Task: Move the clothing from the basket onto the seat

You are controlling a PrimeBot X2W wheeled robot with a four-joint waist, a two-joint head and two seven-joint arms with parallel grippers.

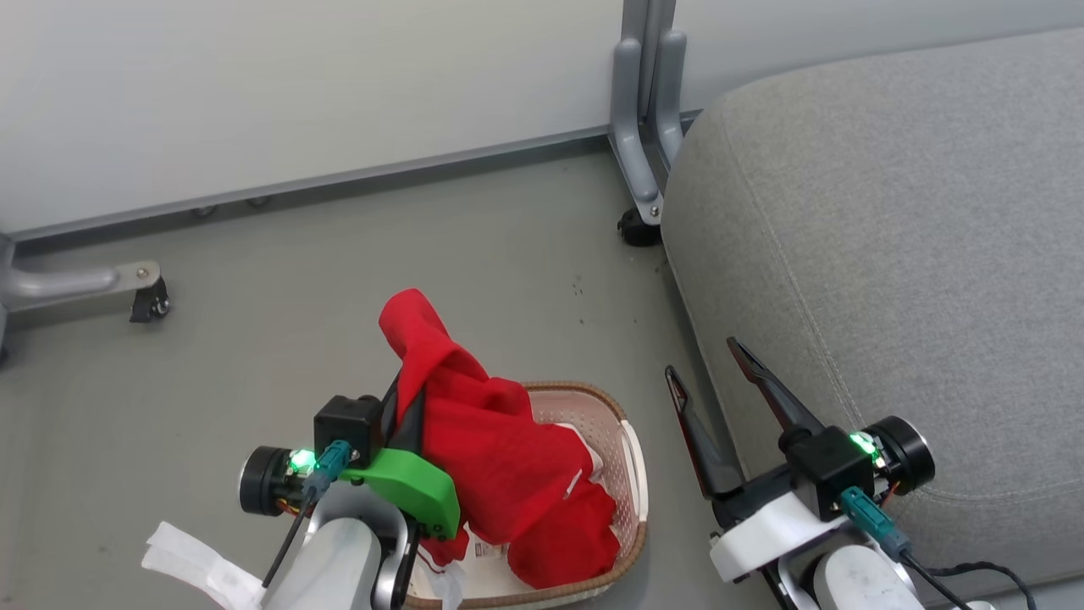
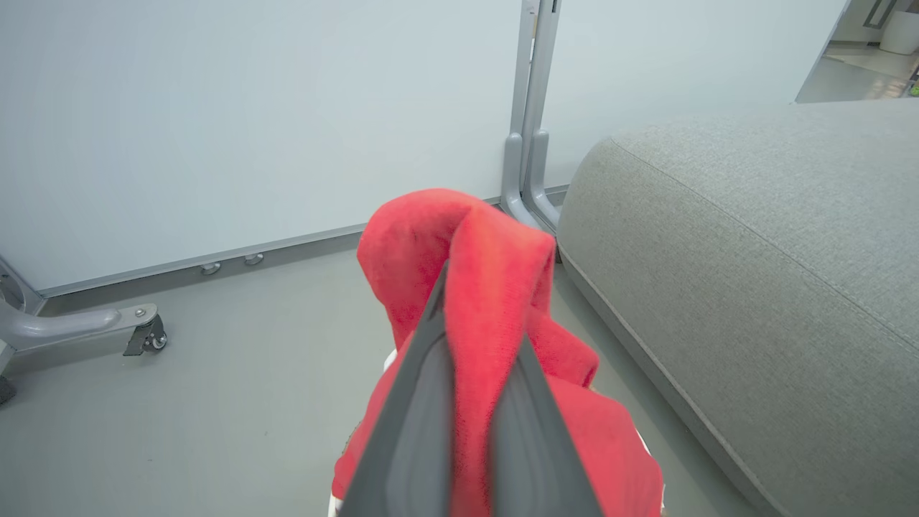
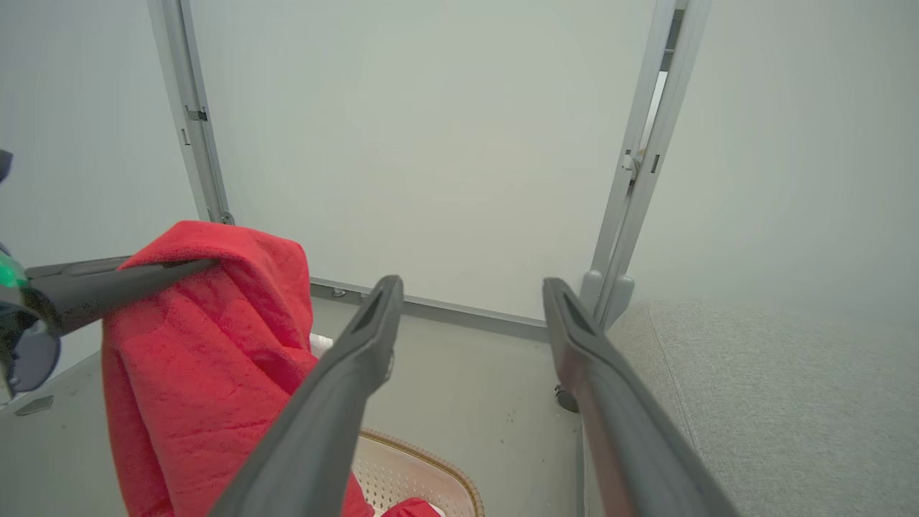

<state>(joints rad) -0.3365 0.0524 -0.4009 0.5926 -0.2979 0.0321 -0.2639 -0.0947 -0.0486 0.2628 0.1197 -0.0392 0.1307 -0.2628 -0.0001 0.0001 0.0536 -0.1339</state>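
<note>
- Down by the robot's base, the basket (image 1: pixel 633 474) sits on the floor (image 1: pixel 296 339). It holds a red heap of the clothing (image 1: pixel 563 542) with a strip of white trim, and a paper label (image 1: pixel 487 552) lies on its bottom.
- Your left gripper (image 1: pixel 408 405) is clamped on a fold (image 1: pixel 423 339) of that red cloth above the basket's left end. The cloth peaks past the fingertips and drapes back down into the basket. You cannot tell where one garment ends and the next begins.
- Look at the left wrist view: the cloth is pinched between the two dark fingers (image 2: pixel 423 402) and covers nearly all of the basket beneath.
- Side-on, the right wrist view gives you the left arm's finger (image 3: pixel 108 283) running into the fold, with the cloth hanging over the basket's brown rim (image 3: pixel 431 459).
- Your right gripper (image 1: pixel 701 356) has its jaws wide apart and holds nothing. It sits between the basket and the seat's front edge, apart from the cloth.
- Just right of the basket rises the grey seat (image 1: pixel 889 254).
- Farthest back stands a pale partition (image 1: pixel 339 85) on grey caster feet (image 1: pixel 148 301).
</note>
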